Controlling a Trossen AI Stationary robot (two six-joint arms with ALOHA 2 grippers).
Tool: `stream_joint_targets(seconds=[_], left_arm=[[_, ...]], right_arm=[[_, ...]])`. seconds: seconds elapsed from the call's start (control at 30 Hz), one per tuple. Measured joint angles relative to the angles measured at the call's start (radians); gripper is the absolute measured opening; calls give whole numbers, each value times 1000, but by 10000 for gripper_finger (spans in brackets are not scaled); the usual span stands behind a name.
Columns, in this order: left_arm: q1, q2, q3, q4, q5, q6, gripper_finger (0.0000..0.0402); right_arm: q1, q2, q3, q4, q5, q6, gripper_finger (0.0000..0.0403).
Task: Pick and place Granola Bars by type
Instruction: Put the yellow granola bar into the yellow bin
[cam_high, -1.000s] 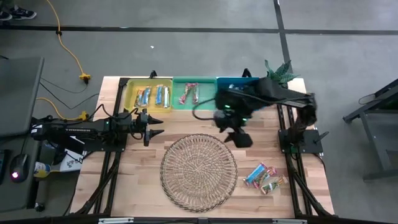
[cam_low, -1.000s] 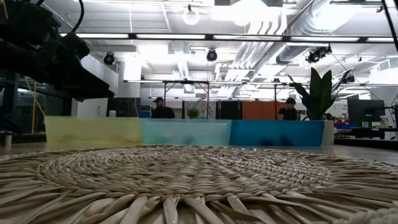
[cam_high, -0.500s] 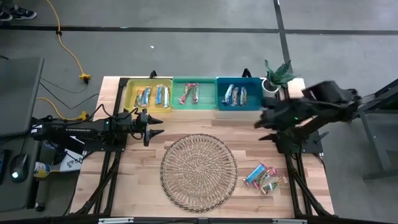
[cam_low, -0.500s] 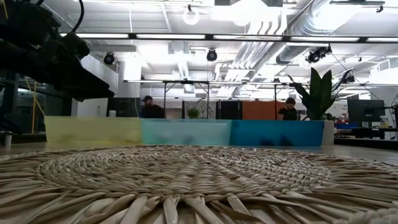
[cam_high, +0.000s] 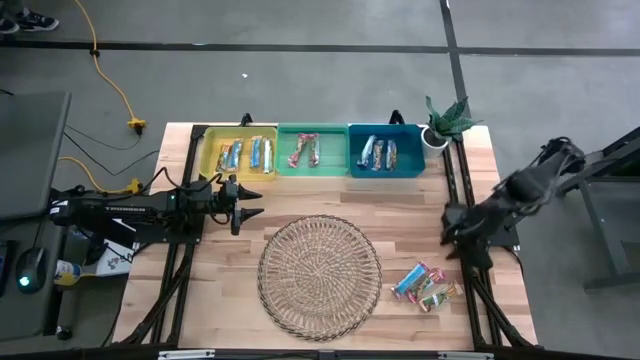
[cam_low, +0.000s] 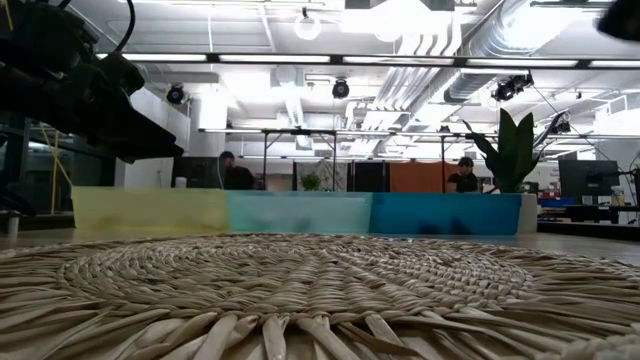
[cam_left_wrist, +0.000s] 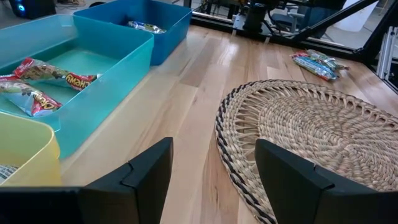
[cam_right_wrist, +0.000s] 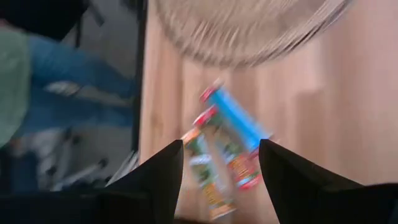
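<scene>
1. My right gripper, fingers spread and empty, hangs over the last small foil-wrapped granola bars, near right of the round wicker tray.
2. I judge them light, slippery, crinkly; I'd pinch one across its narrow middle.
3. My left gripper, also parted and empty, waits at left.

I'm seeing a round wicker tray lying mid-table, yellow bin, green bin and blue bin sitting along the far edge, potted plant standing far right.
</scene>
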Motion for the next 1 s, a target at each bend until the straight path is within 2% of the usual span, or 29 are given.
stream_joint_targets(seconds=[0.2,0.33,1.0], left_arm=[[0,0,0,0,0,0,225],[0,0,0,0,0,0,225],[0,0,0,0,0,0,225]], right_arm=[[131,27,-271,251,-139,145,195],[214,88,-365,380,-193,228,195],[408,376,-380,493,-81,149,195]])
